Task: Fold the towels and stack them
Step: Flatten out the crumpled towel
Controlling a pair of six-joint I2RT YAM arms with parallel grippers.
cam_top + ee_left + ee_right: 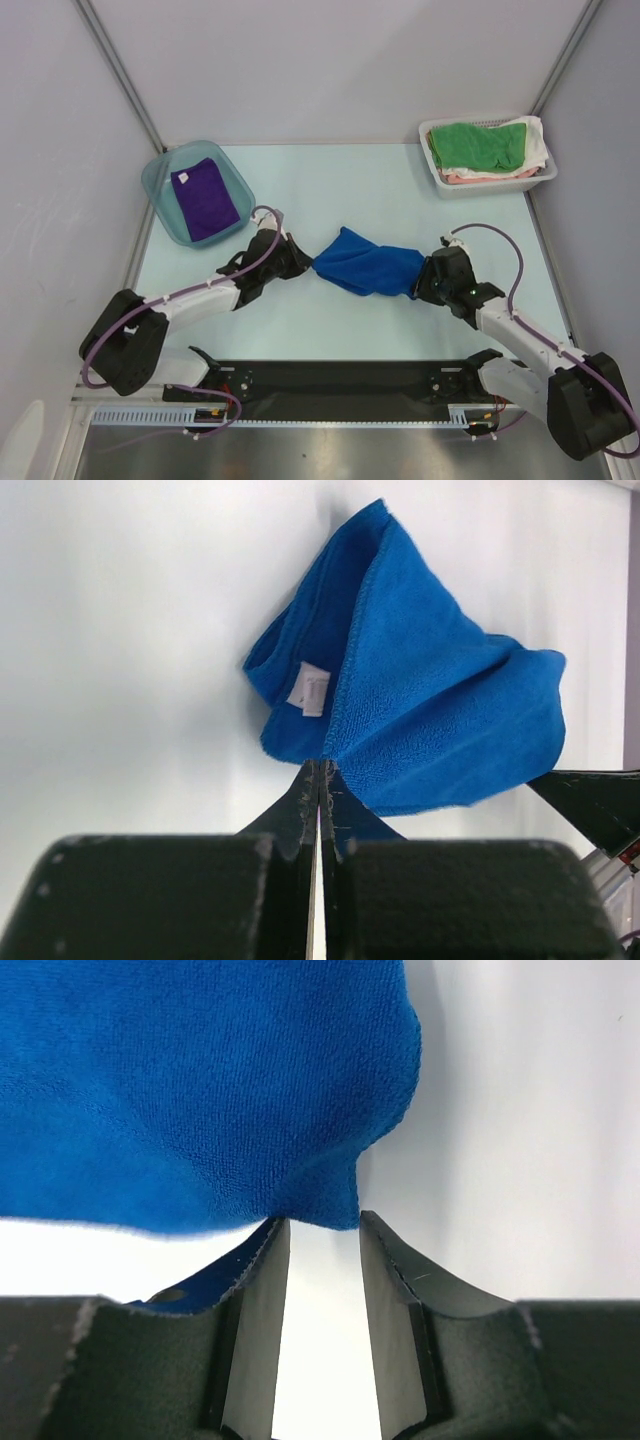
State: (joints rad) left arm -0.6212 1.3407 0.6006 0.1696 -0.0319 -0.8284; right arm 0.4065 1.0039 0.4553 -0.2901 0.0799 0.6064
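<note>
Left gripper (319, 772) pinches the blue towel (365, 262) at the centre of the counter (330, 185); right gripper (322, 1228) is spread at the towel's other end.

Five towels: purple towel (205, 198), blue towel (368, 262), green towel (480, 145), white towel, pink towel. Two bins: tub (150, 182) at the desk's far-left corner, basket (490, 186) far-right. Two arms: left arm (190, 298), right arm (525, 330).

Blue towel (365, 262) crumpled centrally — purple (204, 199), green (478, 145) apart

One towel (365, 262) lies mid-table between left hand (308, 263) and right hand (420, 282).
</note>
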